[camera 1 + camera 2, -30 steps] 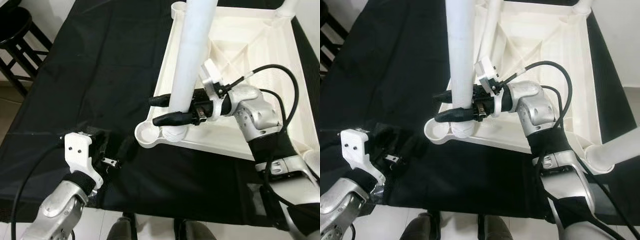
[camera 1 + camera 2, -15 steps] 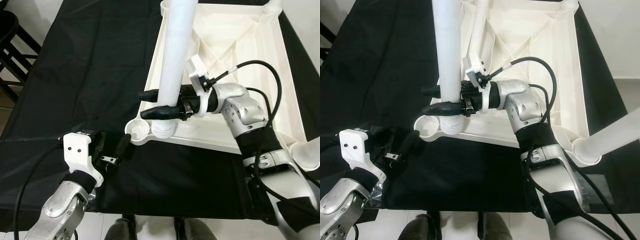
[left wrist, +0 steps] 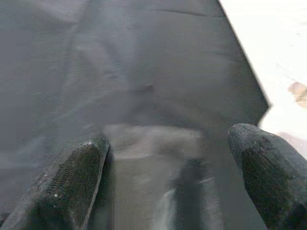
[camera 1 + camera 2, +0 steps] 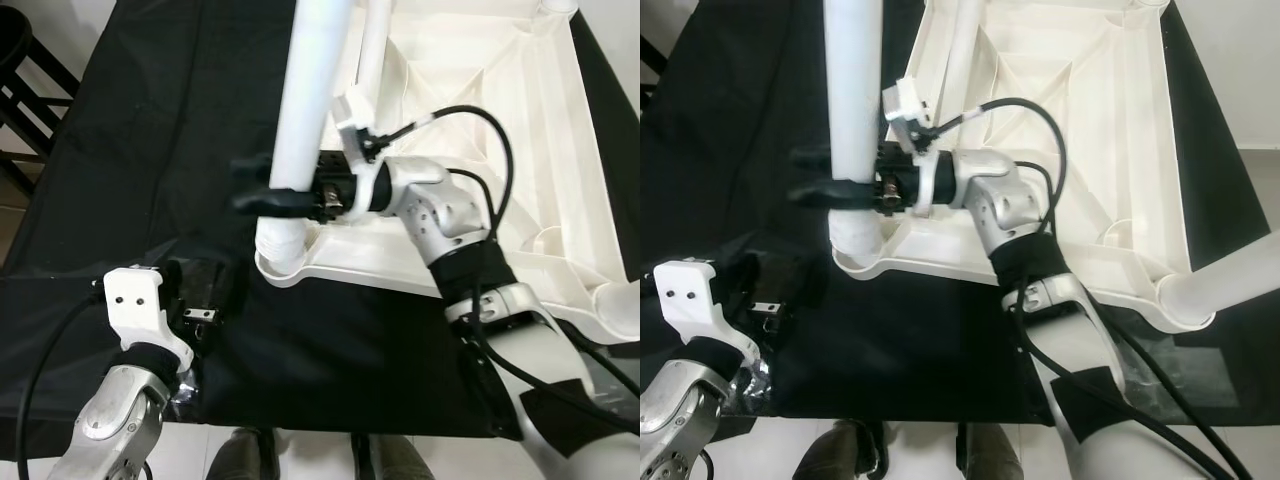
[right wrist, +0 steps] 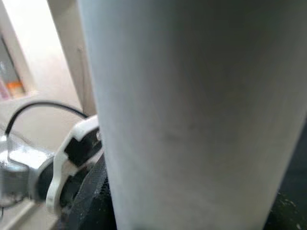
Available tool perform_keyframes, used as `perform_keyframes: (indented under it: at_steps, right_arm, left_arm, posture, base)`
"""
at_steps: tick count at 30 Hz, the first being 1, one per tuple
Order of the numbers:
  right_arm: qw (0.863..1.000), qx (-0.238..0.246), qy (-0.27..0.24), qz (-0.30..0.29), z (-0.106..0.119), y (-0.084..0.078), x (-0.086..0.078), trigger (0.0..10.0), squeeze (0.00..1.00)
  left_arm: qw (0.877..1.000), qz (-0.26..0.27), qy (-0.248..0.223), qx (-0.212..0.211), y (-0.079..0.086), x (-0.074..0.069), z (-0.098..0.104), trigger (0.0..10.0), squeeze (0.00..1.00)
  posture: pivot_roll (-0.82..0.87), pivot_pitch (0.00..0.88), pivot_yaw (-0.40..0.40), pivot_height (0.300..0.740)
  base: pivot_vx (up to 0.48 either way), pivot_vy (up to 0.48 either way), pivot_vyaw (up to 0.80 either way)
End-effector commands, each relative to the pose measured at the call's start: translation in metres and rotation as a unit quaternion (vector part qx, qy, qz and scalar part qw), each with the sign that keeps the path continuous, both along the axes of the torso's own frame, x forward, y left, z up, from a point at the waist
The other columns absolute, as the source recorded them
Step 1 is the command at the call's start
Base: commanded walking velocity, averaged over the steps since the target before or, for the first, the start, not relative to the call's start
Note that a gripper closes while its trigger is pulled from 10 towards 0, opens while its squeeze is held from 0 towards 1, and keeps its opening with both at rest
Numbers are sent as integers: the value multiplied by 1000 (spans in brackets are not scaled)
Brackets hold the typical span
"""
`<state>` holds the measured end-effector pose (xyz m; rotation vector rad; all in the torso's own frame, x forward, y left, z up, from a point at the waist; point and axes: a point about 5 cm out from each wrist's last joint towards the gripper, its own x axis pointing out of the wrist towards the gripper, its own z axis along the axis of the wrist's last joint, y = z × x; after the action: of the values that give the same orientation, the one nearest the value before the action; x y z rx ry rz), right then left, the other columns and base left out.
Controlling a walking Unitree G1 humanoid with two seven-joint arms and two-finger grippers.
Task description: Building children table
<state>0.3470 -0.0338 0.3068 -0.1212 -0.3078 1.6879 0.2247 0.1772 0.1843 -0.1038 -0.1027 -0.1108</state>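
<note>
A white children's table top (image 4: 520, 150) lies upside down on a black cloth (image 4: 140, 130). A thick white leg (image 4: 305, 110) stands upright at its near left corner, its threaded lower end (image 4: 280, 245) at the corner socket. My right gripper (image 4: 262, 188) reaches in from the right and is shut on this leg (image 5: 192, 120) a little above its base. My left gripper (image 4: 205, 292) hovers low over the cloth, left of and nearer than that corner. Its two fingers (image 3: 72, 187) are spread wide with clear plastic on the cloth between them.
A second leg (image 4: 962, 50) lies inside the table top, along its left side, and a third (image 4: 1230, 285) stands at the near right corner. A dark stool (image 4: 30, 70) is off the cloth's left side. The cloth's front edge (image 4: 330, 425) runs just before my body.
The camera has shifted. My right gripper carried the leg sideways: its lower end stood beside an empty corner socket before and is now at that socket. The left gripper stays low over the cloth.
</note>
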Motion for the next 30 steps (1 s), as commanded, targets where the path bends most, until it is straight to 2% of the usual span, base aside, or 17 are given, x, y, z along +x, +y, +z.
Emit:
perform_keyframes:
  at_steps: [1,9,18,22,23,24,26,30]
  right_arm:
    - [999,-30,-15,25,-7,9,-5,10000,0]
    - [992,-94,-14,77,-17,-4,-10,10000,0]
    - [993,-99,-16,69,-12,-15,-3,10000,0]
    - [996,-67,-7,58,2,-20,2,10000,0]
    - [998,-33,8,57,13,-22,3,10000,0]
    - [998,-33,8,57,13,-22,3,10000,0]
    - [997,24,38,66,31,-27,4,10000,0]
    - [996,35,47,67,35,-30,5,10000,0]
  left_arm:
    - [1000,20,9,4,7,-6,-5,10000,0]
    - [1000,17,9,4,3,-8,-6,10000,0]
    - [1000,16,9,17,1,-7,-7,10000,0]
    - [1000,17,9,20,1,-7,-7,10000,0]
    - [1000,18,10,21,2,-6,-8,10000,0]
    - [1000,18,10,21,2,-6,-8,10000,0]
    - [1000,18,10,23,3,-5,-9,10000,0]
    - [999,19,10,25,3,-5,-9,10000,0]
  posture:
    - [69,409,-17,740]
    - [60,404,-24,740]
    - [61,405,-21,740]
    - [62,404,-19,740]
    - [61,403,-18,740]
    - [61,403,-18,740]
    - [61,403,-18,740]
    - [60,403,-17,740]
  base:
    - [0,0,0]
    - [0,0,0]
    - [0,0,0]
    - [0,0,0]
    - [0,0,0]
    - [0,0,0]
    - [0,0,0]
    - [0,0,0]
